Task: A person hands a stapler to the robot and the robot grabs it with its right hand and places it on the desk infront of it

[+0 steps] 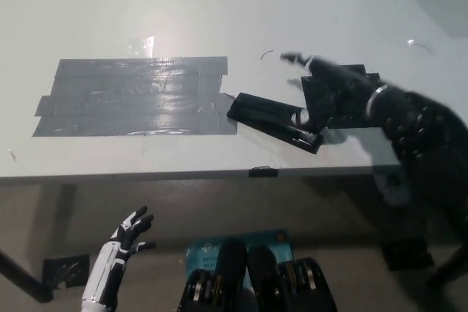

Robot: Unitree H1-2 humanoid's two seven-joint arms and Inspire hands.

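A black stapler (272, 119) lies flat on the white desk (241, 12), near its front edge, just right of a grey tape patch (135, 97). My black right hand (325, 89) hovers above the stapler's right end, open with fingers spread, and holds nothing. Whether a fingertip still touches the stapler is unclear. My white left hand (126, 235) rests low at the lower left, below the desk edge, fingers apart and empty.
Black flat pieces (356, 82) lie on the desk behind my right hand. A small black tab (263, 172) sits on the desk's front edge. A blue item (212, 250) shows on the floor below.
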